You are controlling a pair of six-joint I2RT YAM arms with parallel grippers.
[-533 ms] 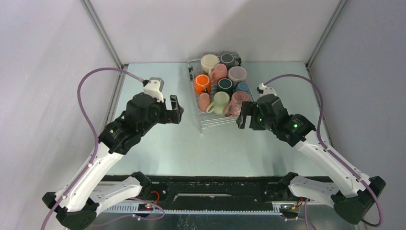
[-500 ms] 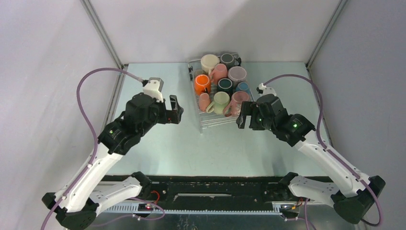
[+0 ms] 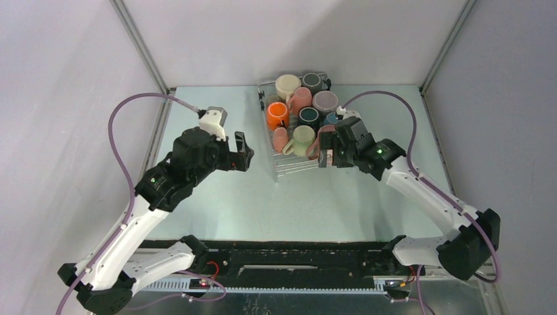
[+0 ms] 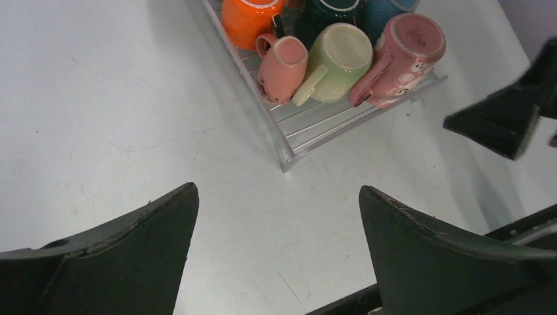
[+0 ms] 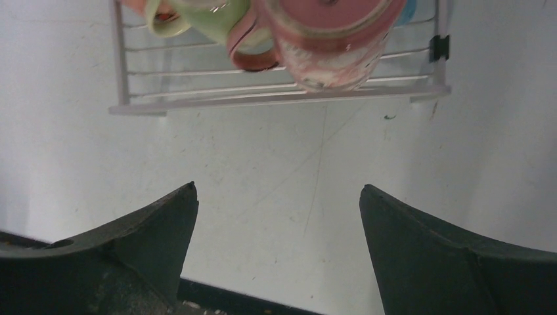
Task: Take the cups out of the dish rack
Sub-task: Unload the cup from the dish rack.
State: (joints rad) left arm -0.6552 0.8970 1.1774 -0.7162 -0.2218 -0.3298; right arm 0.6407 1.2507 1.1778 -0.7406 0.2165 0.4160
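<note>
The left gripper (image 3: pixel 242 151) hangs over the matte, pale table (image 3: pixel 217 197), its dark wedge-shaped fingers spread wide and empty. To its right, at the table's far middle, sits the dish rack (image 3: pixel 289 169), clear with thin parallel ribs and packed with glossy round cups (image 3: pixel 301 118). The right gripper (image 3: pixel 330 152), also spread and empty, hovers at the rack's near right corner. Its wrist view shows the pink cup (image 5: pixel 328 39) with a mottled wall. The left wrist view shows the dotted salmon cup (image 4: pixel 284 62) upside down.
</note>
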